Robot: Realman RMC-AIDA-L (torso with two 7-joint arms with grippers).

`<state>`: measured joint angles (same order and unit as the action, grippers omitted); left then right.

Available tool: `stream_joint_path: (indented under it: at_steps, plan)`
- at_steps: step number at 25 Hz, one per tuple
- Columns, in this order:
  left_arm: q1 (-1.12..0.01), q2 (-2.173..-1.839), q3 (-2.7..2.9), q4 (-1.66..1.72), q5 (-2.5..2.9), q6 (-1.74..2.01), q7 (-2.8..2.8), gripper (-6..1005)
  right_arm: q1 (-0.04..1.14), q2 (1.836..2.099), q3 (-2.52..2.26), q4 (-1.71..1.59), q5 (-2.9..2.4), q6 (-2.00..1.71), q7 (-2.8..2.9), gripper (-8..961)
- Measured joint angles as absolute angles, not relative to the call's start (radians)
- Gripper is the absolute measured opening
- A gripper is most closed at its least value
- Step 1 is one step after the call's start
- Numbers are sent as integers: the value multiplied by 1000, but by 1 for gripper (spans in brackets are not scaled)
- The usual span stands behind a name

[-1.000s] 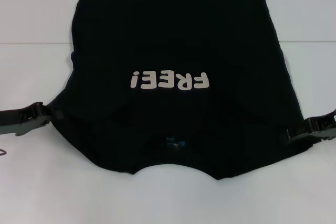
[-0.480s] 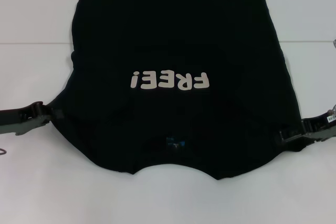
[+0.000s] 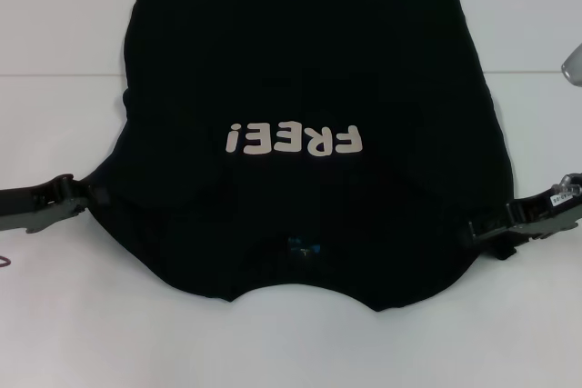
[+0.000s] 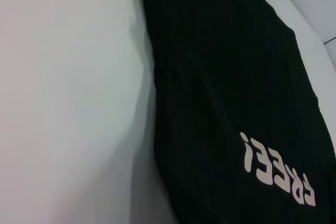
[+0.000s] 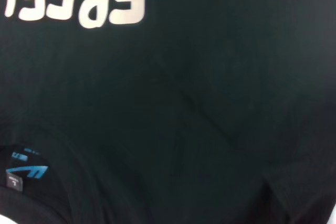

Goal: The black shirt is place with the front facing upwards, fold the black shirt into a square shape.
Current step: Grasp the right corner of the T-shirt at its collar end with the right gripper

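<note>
we are seeing our left gripper (image 3: pixel 91 195) sitting at nine o'clock, touching the black shirt (image 3: pixel 309 70); we cannot tell how its jaws are standing. the shirt is lying lettering-up across the white bench (image 3: pixel 55 15). at three o'clock our right gripper (image 3: pixel 475 230) is meeting its edge, jaws unreadable too.

- The far hem of the large black cotton T-shirt (image 3: pixel 300 61) with off-white lettering runs past the top edge of my head view.
- My left gripper (image 3: pixel 89 195) meets the cloth at its tip; whether my jaws are parted there cannot be told.
- My right gripper (image 3: pixel 475 229) is likewise buried against the shirt's edge, its arm cut by the frame.
- The small blue neck label (image 5: pixel 26 174) carries print too small to read.
</note>
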<state>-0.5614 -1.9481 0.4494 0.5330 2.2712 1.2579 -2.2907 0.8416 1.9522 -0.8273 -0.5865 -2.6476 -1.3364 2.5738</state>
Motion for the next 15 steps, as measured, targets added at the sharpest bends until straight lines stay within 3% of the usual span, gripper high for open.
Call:
stream_joint_path:
  at_steps: [15]
  plan:
    - [-561, -1947, 449, 534, 2270, 1257, -2289, 26, 875, 1967, -828, -576, -2647, -1331, 2571, 810]
